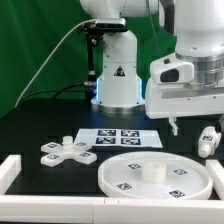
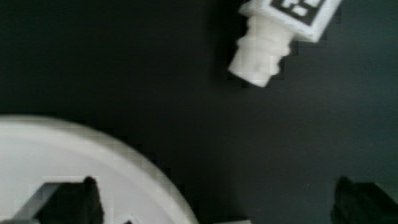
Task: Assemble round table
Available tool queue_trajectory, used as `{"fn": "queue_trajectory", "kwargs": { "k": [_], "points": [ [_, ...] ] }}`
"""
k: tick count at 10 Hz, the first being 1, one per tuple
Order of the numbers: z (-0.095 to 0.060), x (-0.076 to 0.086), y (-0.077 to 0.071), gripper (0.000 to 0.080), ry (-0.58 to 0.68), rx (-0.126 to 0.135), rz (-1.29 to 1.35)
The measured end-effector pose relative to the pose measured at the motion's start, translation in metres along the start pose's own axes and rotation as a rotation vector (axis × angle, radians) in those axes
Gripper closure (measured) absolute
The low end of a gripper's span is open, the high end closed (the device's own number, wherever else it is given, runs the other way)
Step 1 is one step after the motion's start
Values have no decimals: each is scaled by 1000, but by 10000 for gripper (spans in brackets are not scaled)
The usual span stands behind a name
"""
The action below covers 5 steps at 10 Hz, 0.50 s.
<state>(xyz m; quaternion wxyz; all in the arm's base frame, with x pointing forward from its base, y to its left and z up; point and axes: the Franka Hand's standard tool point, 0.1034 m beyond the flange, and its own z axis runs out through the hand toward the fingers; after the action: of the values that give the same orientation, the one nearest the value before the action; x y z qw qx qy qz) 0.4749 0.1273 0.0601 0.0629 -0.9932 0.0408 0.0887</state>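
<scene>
My gripper [image 1: 194, 124] hangs open and empty over the edge of the round disc [image 1: 155, 172] — the short leg [image 2: 267, 55] lies near that disc's rim, so I'd centre both fingers across its thick body — not the narrow tip — before closing.

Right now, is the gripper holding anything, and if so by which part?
Nothing is held. The gripper is open and empty; the leg and the round disc lie clear of it.

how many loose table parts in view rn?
3. Round disc nearest the camera; cross-shaped base at the exterior view's left; leg at the exterior view's right. Nothing looks hidden, though I can't be sure.
</scene>
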Motion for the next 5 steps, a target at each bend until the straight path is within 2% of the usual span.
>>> {"fn": "queue_trajectory", "kwargs": {
  "k": [3, 4, 5],
  "points": [
    [1, 0, 1, 150, -1, -1, 4],
    [7, -9, -1, 150, -16, -2, 118],
    [20, -27, -8, 150, -31, -12, 226]
  ]
}}
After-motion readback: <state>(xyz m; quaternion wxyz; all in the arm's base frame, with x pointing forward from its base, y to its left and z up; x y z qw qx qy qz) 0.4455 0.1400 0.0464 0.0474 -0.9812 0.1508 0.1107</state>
